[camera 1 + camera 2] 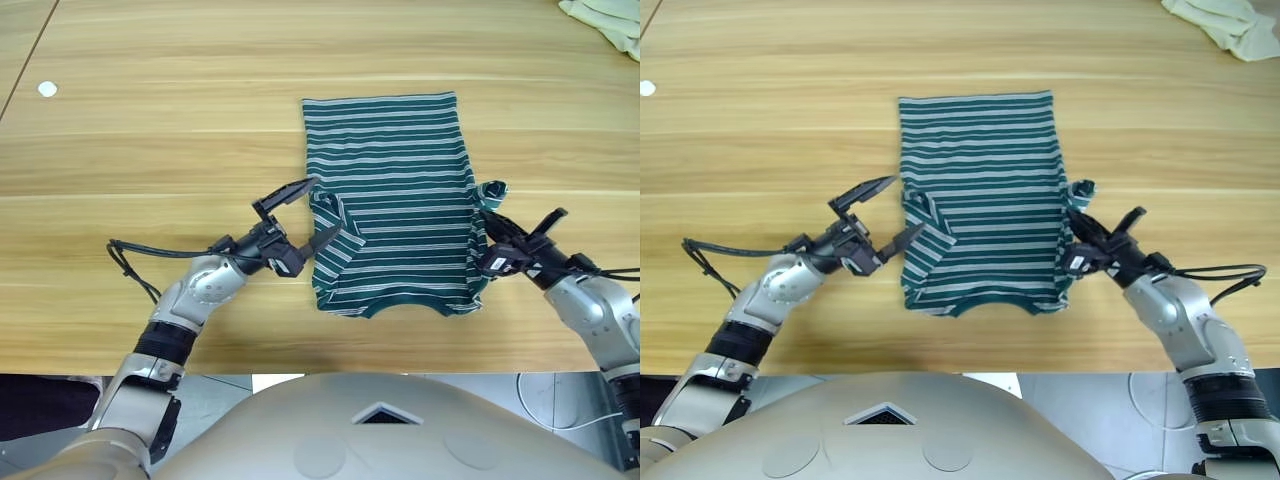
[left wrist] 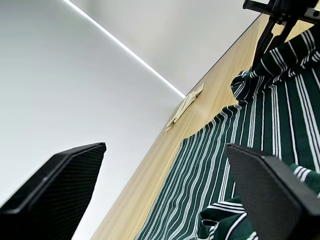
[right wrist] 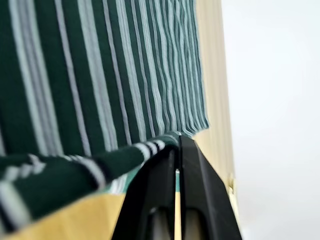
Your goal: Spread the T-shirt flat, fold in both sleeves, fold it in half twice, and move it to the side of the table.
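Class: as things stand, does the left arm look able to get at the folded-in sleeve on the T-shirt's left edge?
Probably yes. The left gripper is open at the T-shirt's left edge, right beside the folded-in sleeve, with nothing on the table between them.

Far right corner of the worktop, a crumpled pale cloth lies bunched; over at far left, one small white dot.

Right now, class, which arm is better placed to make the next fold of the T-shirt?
Probably right. The right gripper is shut on the right edge of the T-shirt; the left gripper stands open beside the left edge, holding nothing.
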{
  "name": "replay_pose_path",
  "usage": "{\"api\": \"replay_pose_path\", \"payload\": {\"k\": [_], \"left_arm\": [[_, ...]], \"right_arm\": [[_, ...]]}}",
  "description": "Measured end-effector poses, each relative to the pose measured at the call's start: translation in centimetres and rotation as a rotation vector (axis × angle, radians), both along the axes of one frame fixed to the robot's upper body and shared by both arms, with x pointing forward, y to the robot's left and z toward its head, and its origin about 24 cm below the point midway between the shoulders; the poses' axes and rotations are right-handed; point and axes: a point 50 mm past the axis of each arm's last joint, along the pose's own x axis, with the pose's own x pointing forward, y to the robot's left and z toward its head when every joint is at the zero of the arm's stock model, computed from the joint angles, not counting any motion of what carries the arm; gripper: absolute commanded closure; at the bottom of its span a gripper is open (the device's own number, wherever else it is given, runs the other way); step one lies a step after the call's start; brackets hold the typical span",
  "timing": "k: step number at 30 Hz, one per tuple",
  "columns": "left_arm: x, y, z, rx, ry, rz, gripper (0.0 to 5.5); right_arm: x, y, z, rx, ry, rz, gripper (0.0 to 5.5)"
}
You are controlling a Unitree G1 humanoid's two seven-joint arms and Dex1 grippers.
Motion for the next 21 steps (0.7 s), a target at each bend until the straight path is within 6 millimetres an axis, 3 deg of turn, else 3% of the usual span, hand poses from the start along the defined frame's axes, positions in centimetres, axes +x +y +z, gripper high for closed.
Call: {"api": "replay_pose_path", "payload": {"k": [4,9,14,21], "left_arm": [[0.0,0.0,-0.1,0.001,0.003,-0.001,1.04],[-0.3,-0.3,-0.2,0.010,0.008,-0.036,1.04],[-0.5,-1.7,-0.6,0.028,0.019,-0.112,1.04],[-0.6,-2.0,-0.8,0.032,0.027,-0.131,1.04]], "right_arm": [[0.3,-2.5,1.1,-0.030,-0.026,-0.088,5.49],[0.1,-3.2,0.6,-0.028,-0.003,-0.116,5.49],[0.2,-2.6,0.3,-0.009,0.002,-0.085,5.49],[0.2,-0.5,0.5,0.006,0.014,0.017,5.49]]}}
